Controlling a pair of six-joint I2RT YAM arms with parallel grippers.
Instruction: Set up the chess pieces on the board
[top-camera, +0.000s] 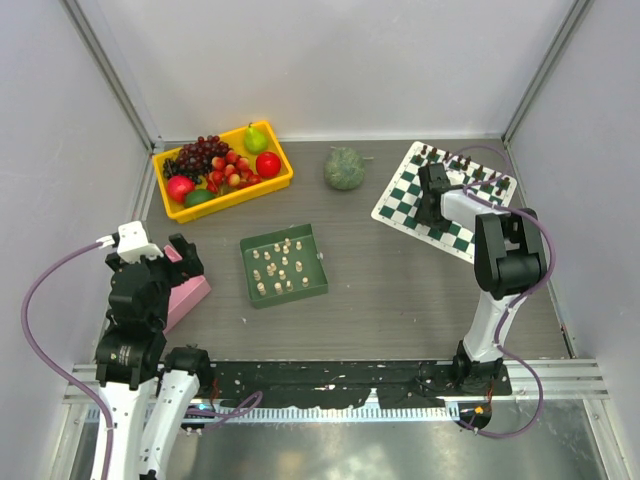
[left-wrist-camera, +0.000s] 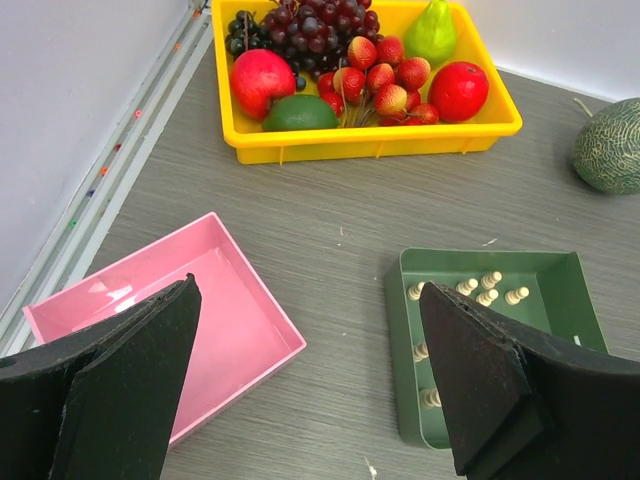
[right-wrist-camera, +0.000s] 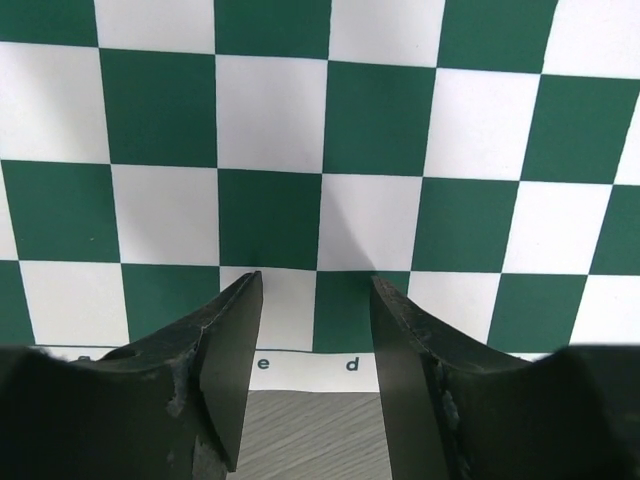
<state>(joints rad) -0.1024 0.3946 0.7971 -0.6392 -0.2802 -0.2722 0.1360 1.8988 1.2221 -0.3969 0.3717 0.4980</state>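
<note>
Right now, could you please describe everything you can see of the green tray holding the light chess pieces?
The green tray is shallow and square, with low upright walls, dark green and plastic-looking. It lies flat on the grey wood-grain table, slightly turned, mid-table, just right of the pink tray. Small cream chess pieces are scattered inside it. Nothing else touches it.

Upper right: one checkered board (top-camera: 398, 200). Centre: one green tray (top-camera: 247, 275) holding cream chess pieces (top-camera: 280, 265), too small for a firm count. Upper left: one yellow bin (top-camera: 230, 199) containing one pear (top-camera: 256, 138), two red apples (top-camera: 268, 164), one lime (top-camera: 198, 198), two dark grape bunches (top-camera: 200, 155) and several strawberries (top-camera: 232, 170). Lower left: one pink tray (left-wrist-camera: 230, 290). Top centre: one melon (top-camera: 344, 168).
</note>
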